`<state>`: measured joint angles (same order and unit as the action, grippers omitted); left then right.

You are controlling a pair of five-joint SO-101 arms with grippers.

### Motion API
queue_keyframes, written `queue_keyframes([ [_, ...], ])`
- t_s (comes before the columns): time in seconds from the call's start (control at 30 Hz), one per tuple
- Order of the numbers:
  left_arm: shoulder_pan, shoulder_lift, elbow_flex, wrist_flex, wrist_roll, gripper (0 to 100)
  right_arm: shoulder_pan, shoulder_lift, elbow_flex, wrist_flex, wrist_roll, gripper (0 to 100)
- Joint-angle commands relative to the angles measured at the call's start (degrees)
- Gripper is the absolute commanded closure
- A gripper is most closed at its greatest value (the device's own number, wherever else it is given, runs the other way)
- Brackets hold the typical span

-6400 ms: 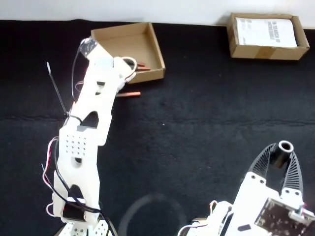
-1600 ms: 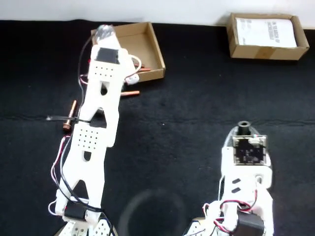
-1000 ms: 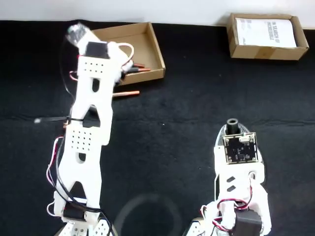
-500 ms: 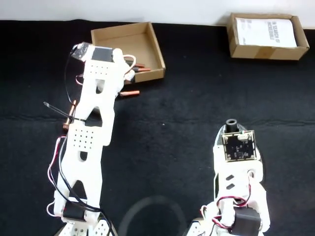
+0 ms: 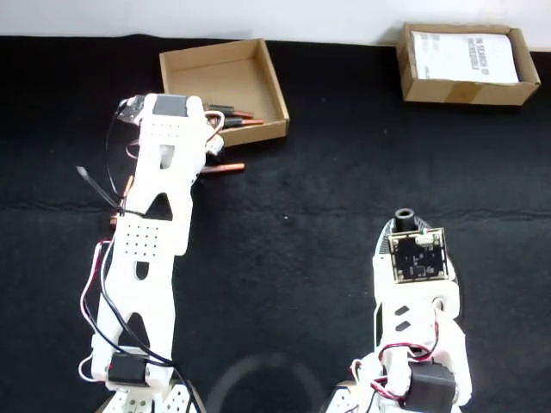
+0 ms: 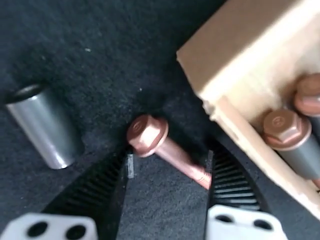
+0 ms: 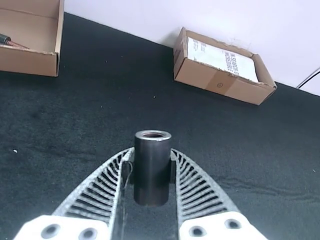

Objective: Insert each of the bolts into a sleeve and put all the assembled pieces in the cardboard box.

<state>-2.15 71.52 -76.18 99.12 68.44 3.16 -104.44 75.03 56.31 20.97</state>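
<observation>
the left gripper (image 6: pixel 170 159) holds its fingers apart astride a copper hex-head bolt (image 6: pixel 150 136) lying just beside the brown cardboard box (image 6: pixel 235 55), while the right gripper (image 7: pixel 152 154) is clamped on an upright dark metal sleeve (image 7: pixel 152 172).

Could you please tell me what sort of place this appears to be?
Probably a robotics lab bench: the left arm and right arm work at a table under black cloth, with a loose copper bolt, a steel sleeve and a cardboard box laid out for assembly.
</observation>
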Motion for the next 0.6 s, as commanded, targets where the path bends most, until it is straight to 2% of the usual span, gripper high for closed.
queue_keyframes([
  [0.0, -1.5, 0.0, -2.2, -1.7, 0.6, 78, -0.2, 0.1, 0.6, -1.1, 0.4, 99.1],
  [0.13, -0.5, 0.1, -2.1, -1.6, 0.4, 81, -0.2, 0.1, 1.2, -1.3, 0.5, 99.1],
  [0.23, 0.0, 0.5, -2.1, -1.5, 0.4, 99, -0.2, 0.1, 1.2, -1.5, 0.4, 99.1],
  [0.47, 1.3, 1.9, -2.6, -1.5, 0.1, 99, -1.6, 0.1, 1.3, -1.5, 0.4, 99.1],
  [0.57, 2.6, 1.4, -3.6, -1.3, -5.9, 99, -4.3, 0.1, 2.5, -5.6, 0.3, 99.1],
])
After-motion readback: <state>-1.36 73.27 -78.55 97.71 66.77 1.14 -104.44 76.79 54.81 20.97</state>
